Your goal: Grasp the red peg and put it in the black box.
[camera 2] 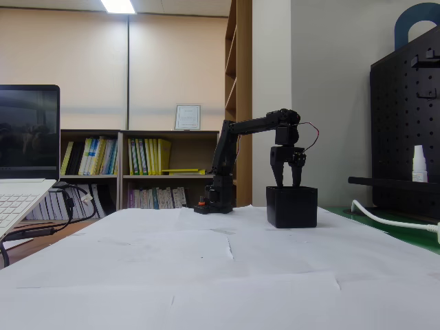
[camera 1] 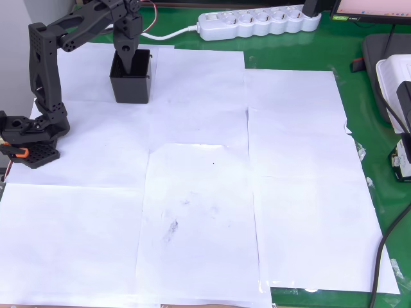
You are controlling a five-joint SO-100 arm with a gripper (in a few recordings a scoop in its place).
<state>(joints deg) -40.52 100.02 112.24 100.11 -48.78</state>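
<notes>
Claw (camera 2: 289, 184) points straight down into the open top of the black box (camera 2: 292, 207), fingers parted a little in the fixed view, tips at the rim; nothing visible between them. In the overhead view the claw (camera 1: 128, 64) dips inside the black box (camera 1: 131, 86), so the box's inside is mostly hidden. Red peg: cannot make it out, too small or hidden. Box sits near the far left corner of the desk (camera 1: 359, 96), on white paper sheets (camera 1: 199, 212) covering the green top. Arm base (camera 1: 32, 138) stands at the left edge. White power strip (camera 1: 257, 22) lies along the far edge.
</notes>
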